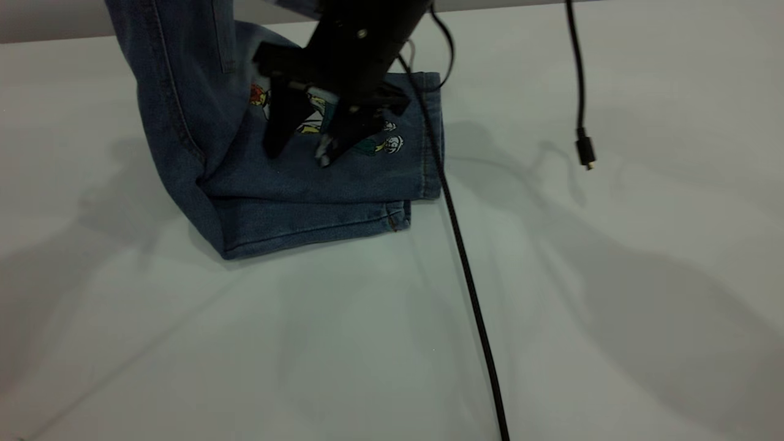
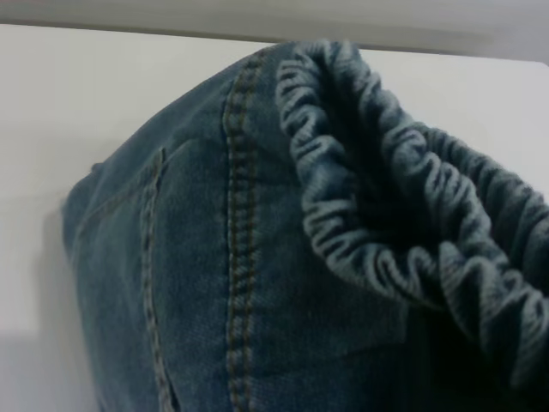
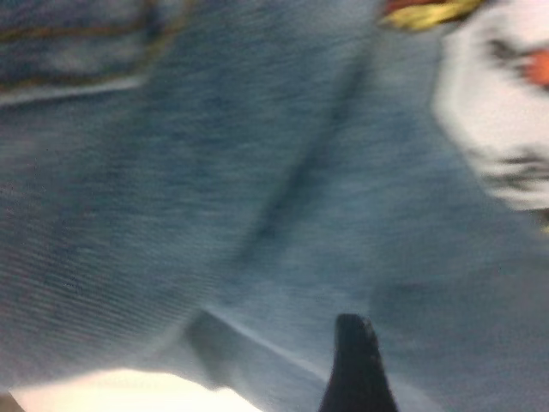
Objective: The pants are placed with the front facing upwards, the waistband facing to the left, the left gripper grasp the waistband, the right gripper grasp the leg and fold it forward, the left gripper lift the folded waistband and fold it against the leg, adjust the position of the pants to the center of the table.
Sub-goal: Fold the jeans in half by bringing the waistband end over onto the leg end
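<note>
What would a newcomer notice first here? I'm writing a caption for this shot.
First, the pants: blue denim, their waistband end lifted off the table at far left while the folded leg lies flat. Next, the right hand, open, poised just over the cartoon print. A black cable runs across the table toward the viewer.

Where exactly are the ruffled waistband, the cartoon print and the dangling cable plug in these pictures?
waistband [image 2: 412,215]: left wrist view, on the gathered elastic ruffles.
cartoon print [image 1: 390,144]: exterior view, on the small figure showing right of the right gripper [image 1: 303,153].
cable plug [image 1: 585,150]: exterior view, on the black connector at the cable's hanging end.
</note>
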Available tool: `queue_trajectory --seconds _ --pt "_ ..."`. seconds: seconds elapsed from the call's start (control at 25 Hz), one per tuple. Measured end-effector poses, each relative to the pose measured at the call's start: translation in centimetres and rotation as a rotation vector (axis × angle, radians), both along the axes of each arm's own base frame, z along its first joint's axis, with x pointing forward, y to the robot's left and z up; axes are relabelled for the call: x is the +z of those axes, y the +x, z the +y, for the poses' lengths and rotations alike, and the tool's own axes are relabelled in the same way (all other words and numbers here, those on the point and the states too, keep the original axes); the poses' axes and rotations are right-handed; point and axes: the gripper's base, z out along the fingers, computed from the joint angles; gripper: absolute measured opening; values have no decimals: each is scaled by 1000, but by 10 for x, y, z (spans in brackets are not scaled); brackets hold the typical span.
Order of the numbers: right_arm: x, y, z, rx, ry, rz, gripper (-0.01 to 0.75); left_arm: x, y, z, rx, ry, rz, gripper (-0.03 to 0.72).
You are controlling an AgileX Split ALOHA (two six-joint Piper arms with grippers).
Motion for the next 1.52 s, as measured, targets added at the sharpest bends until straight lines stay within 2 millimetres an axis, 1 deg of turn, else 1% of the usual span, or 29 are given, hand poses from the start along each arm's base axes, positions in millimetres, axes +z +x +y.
queue_trajectory --seconds 0.04,0.12,0.24,0.36,0.44,0.52,0.6,0.64,0.68,0.76,0.84,0.96,1.04,1.16,1.24,1.32,1.4,1.52 --pt "3 4 -5 -2 1 3 425 0 0 0 -1 0 1 165" --pt "16 12 -16 2 12 2 425 0 0 0 -3 0 3 165" --pt "44 26 -30 -11 42 -27 425 -1 0 0 -5 -1 6 165" --pt "83 43 -49 -44 83 -103 425 -5 0 -7 -28 1 22 165" --pt "115 53 -65 -84 113 -180 425 -11 1 -18 -73 17 25 165" --pt "148 62 -85 -129 142 -257 425 -18 4 -30 -93 27 20 165" --pt "182 65 -104 -163 172 -335 425 -29 9 -42 -107 35 30 165" --pt "196 66 -114 -181 184 -366 425 -35 10 -47 -117 38 41 165" --pt "210 67 -123 -198 195 -396 425 -43 12 -54 -129 42 56 165" --pt "229 65 -137 -221 205 -436 425 -58 17 -66 -143 51 82 165" --pt "243 63 -145 -233 211 -461 425 -77 20 -79 -158 63 109 165" --pt "257 58 -148 -234 225 -487 425 -104 21 -102 -184 79 146 165" --pt "259 57 -148 -235 227 -490 425 -121 22 -117 -184 84 160 165" --pt "257 58 -149 -235 217 -490 425 -150 17 -136 -221 96 230 165" --pt "258 58 -148 -236 221 -493 425 -165 15 -139 -240 104 280 165" --pt "262 57 -149 -236 224 -499 425 -172 15 -138 -250 116 300 166" --pt "265 55 -149 -236 224 -506 425 -172 15 -137 -280 131 293 199" --pt "267 55 -150 -236 226 -512 425 -171 12 -137 -352 163 282 339"
